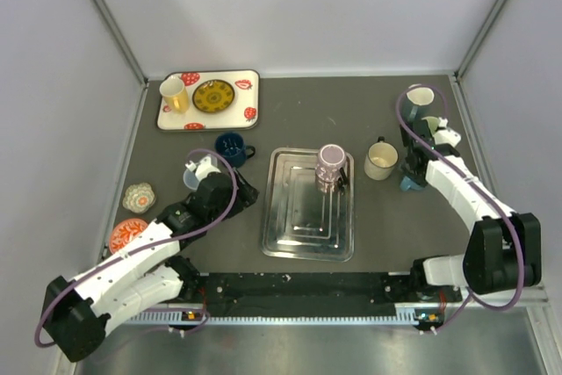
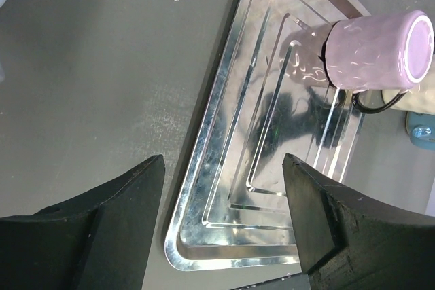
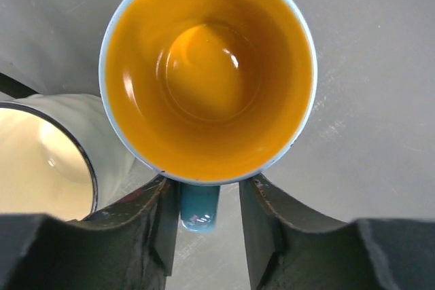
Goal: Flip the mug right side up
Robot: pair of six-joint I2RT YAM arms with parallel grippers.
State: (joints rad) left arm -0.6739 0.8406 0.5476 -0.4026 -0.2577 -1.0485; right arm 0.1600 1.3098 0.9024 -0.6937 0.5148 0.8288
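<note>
We find a dark grey table (image 1: 290,103) enclosed by white walls. The blue mug (image 3: 207,73), orange inside, stands mouth up at the right side of the table, touching or just beside a cream mug (image 3: 41,154). The right gripper (image 3: 207,195) sits at its handle (image 3: 199,210), with one finger on each side. We note a gap on one side, so the jaws stand apart and are not clamped. The left gripper (image 2: 223,168) hangs with its jaws apart and holds nothing, over the left edge of a steel tray (image 2: 197,188). A pink mug (image 1: 331,164) stands on that tray.
</note>
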